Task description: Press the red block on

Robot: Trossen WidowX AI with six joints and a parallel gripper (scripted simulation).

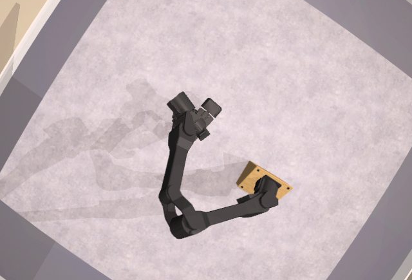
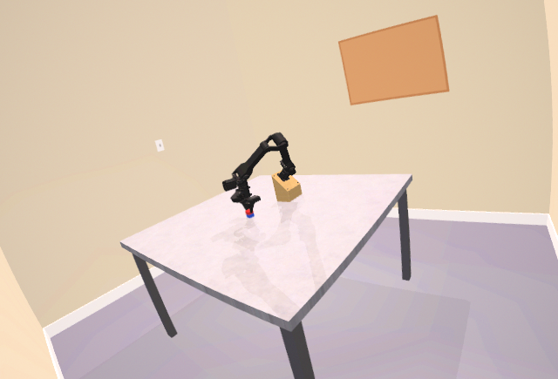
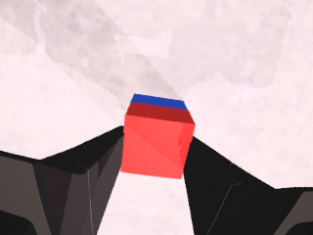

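- A red block (image 2: 248,211) (image 3: 156,147) sits directly below the claw (image 2: 249,208) (image 3: 156,139), between its two dark fingers, which grip it from either side.
- Directly beneath the red block is a blue block (image 2: 249,215) (image 3: 159,101), resting on the pale tabletop (image 1: 266,87) (image 2: 315,231) (image 3: 254,44). No gap shows between them; their edges look closely lined up.
- In the wrist view, only a thin blue strip shows beyond the red block's far edge. Whether the two have clicked together cannot be seen.
- The pressing step seems nearly finished. The coming move probably calls for spreading the fingers sideways, then rising straight up; a sideways tug could twist the stack.
- No container is in view.
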